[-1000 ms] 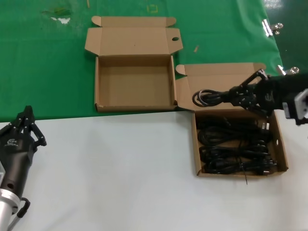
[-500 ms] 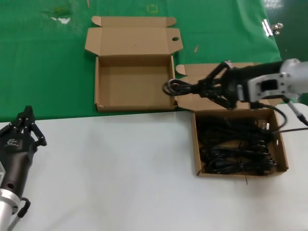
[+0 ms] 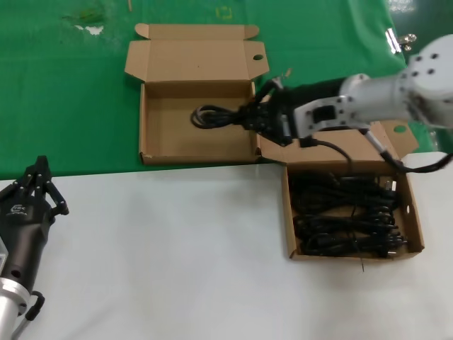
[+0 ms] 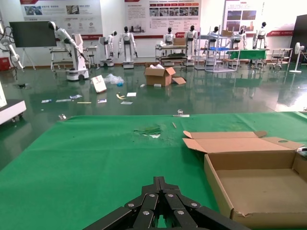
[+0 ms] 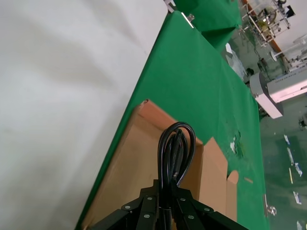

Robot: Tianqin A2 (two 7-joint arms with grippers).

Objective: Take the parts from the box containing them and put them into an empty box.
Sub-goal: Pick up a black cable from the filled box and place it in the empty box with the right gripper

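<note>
Now the right gripper is pinching one coiled cable bundle by its end, and the bundle hangs over the inside of the empty box, near its right wall. In the right wrist view the fingers are pressed together on the loop of this cable, with the brown floor of the box under it.

The main risk, as I judge it, is the place of release. The bundle is long, and the gripper is just beside the right wall of the box; if it lets go here, the held end could land on the wall and the cable would lie half outside. A second risk is that the loose coil opens when it falls and a loop hangs over the rim. The arm also passes close over the lid flap of the full box, so a low return could push that flap or shift the box.

The left gripper is held still above the white table at the near left, far from both boxes, and its fingers look closed together.

The count: two cardboard boxes, one bundle in the air, none yet in the empty box. In the full box the remaining cables are tangled, perhaps four or five; I cannot count them surely.
</note>
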